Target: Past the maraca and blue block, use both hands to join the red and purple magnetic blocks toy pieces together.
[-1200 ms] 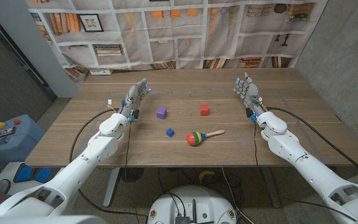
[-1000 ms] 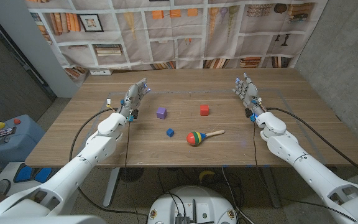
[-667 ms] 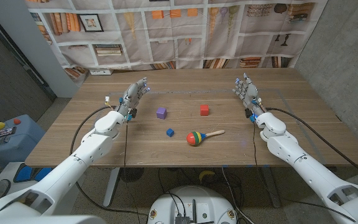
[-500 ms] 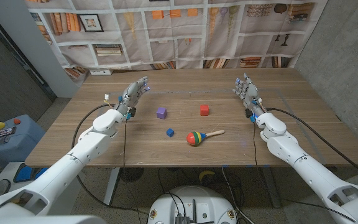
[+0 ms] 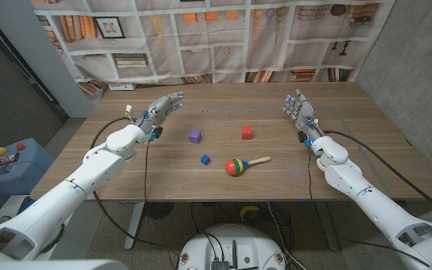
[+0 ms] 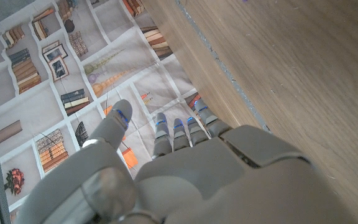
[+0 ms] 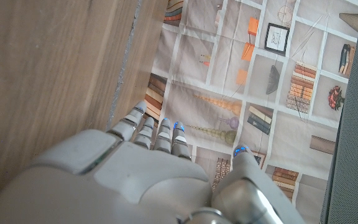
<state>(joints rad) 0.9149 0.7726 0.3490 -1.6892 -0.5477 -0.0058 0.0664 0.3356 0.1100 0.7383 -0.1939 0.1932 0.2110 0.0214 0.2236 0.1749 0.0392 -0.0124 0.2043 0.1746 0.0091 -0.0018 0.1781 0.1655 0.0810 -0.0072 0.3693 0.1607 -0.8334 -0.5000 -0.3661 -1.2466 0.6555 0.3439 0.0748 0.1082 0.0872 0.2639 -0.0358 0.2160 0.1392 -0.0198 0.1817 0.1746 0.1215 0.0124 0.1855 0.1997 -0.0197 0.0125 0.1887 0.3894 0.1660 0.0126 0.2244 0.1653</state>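
Table (image 5: 111, 176) of pale wood is spreading across the scene, with a bookshelf-print backdrop (image 5: 223, 37) hanging behind its far edge. Both arms are reaching in from the near corners. The left hand (image 5: 162, 109) is hovering over the far left part of the table, fingers apart and holding nothing; the left wrist view is showing those fingers (image 6: 179, 134) extended toward the backdrop. The right hand (image 5: 297, 109) is waiting at the far right, fingers likewise apart and empty, its palm looking upright.

Nearer the robot, the maraca (image 5: 244, 164) is lying on its side, its striped ball to the left and its wooden handle pointing right and slightly far. The blue block (image 5: 205, 159) is sitting just left of it. Beyond these two, the red block (image 5: 247, 133) and the purple block (image 5: 194, 136) are resting side by side but well apart, purple on the left, red on the right.

Purple is lying right of and a little nearer than the left hand, which is the closer one to it. Red is lying left of and nearer than the right hand. Each hand will probably be sweeping inward toward its own block.
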